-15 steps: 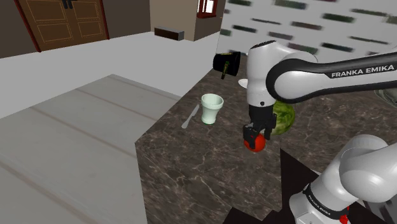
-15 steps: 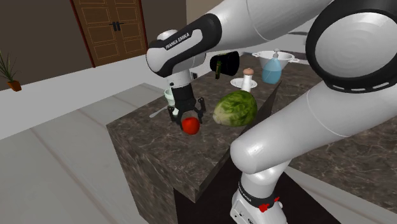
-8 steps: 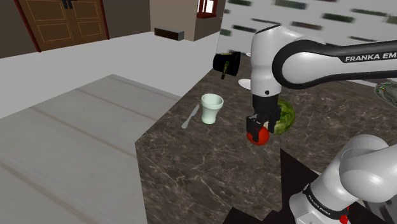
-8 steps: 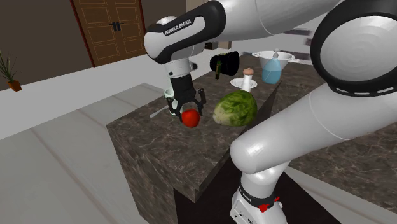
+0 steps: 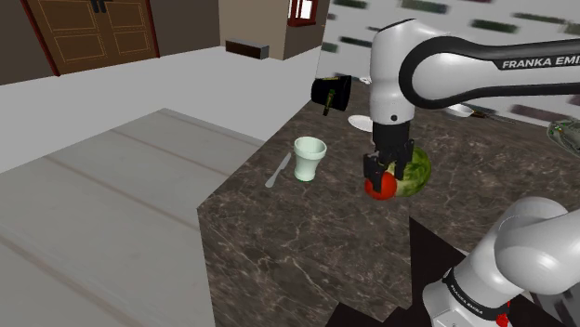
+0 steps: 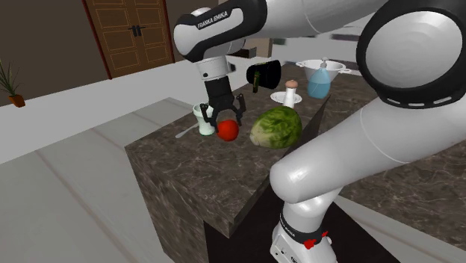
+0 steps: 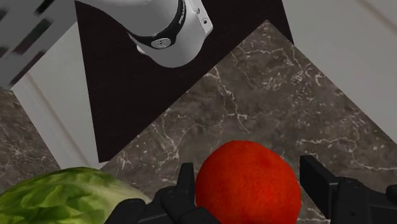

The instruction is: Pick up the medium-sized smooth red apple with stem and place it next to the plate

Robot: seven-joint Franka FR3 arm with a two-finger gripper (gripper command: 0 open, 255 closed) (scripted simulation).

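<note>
Dark marbled surface [image 5: 307,241] in the shoulder view: the end effector [image 5: 381,180] grips a red apple [image 5: 380,189] beside a lettuce [image 5: 418,167]. Second exterior view: apple seems raised off the surface, white plate [image 6: 278,98] well beyond. Wrist view: fingers [image 7: 316,178] clasp the apple. Likely the carrying step; the next move calls for travel to the plate, then lowering beside it.
</note>
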